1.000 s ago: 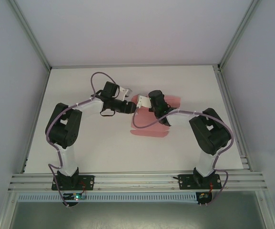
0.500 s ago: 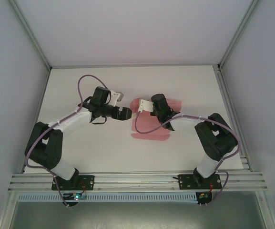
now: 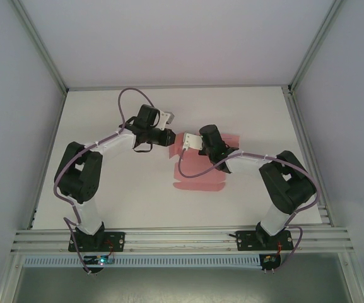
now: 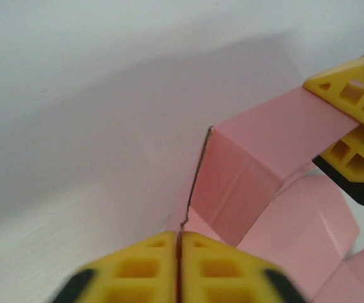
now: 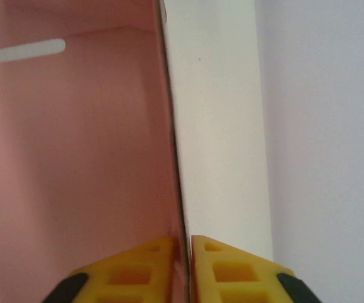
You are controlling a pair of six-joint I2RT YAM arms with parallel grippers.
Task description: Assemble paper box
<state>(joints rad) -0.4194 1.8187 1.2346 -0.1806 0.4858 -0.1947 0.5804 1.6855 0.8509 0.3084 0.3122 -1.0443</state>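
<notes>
From above, we see the paper box [image 3: 197, 178] lying partly folded mid-table [image 3: 251, 107], with the left gripper [image 3: 171, 135] and right gripper [image 3: 187, 141] meeting at its far, raised end. On the left wrist camera, our left gripper [image 4: 179, 237] is pressed closed, the edge of a standing pink flap [image 4: 245, 177] running into its seam. Across from it, the right gripper [image 4: 347, 124] clamps an adjoining panel. On the right wrist camera, the right gripper [image 5: 187, 243] pinches an upright wall of the box [image 5: 74, 158], its fingers barely apart.

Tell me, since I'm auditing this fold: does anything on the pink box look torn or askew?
Nothing looks torn. The paper box is half-folded: its raised part stands on edge, pinched by the left gripper and right gripper, while its near part lies flat.
</notes>
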